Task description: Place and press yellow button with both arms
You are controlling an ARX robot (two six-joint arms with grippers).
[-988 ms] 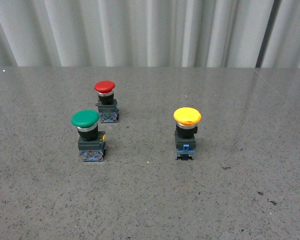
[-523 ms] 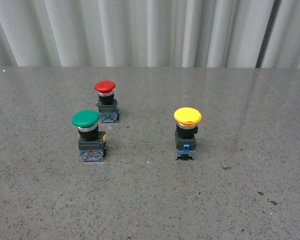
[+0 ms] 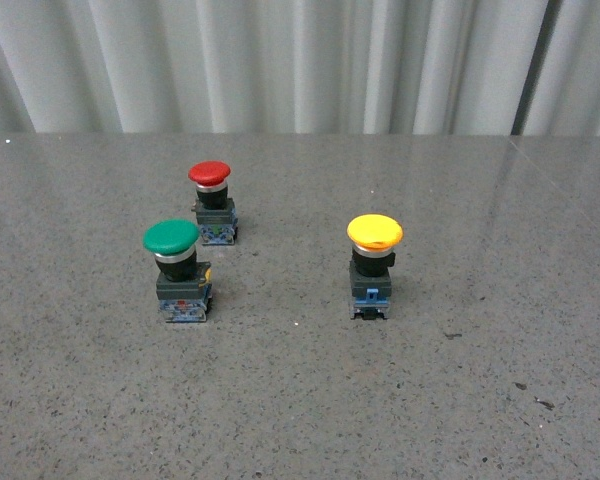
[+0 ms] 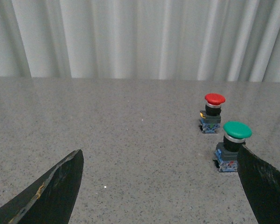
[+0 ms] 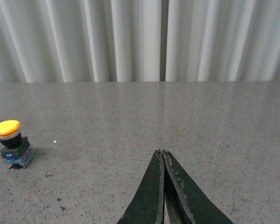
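The yellow button (image 3: 374, 264) stands upright on the grey table, right of centre in the front view, with a round yellow cap, black body and blue-grey base. It also shows in the right wrist view (image 5: 10, 142), far from my right gripper (image 5: 162, 152), which is shut and empty over bare table. My left gripper (image 4: 161, 156) is open and empty; its fingers (image 4: 56, 186) spread wide above the table, one close beside the green button. The yellow button is out of the left wrist view. Neither arm shows in the front view.
A green-capped button (image 3: 178, 270) stands at front left and a red-capped button (image 3: 212, 202) behind it; both show in the left wrist view, green (image 4: 232, 145) and red (image 4: 212, 112). A pale pleated curtain (image 3: 300, 60) backs the speckled grey table (image 3: 300, 400).
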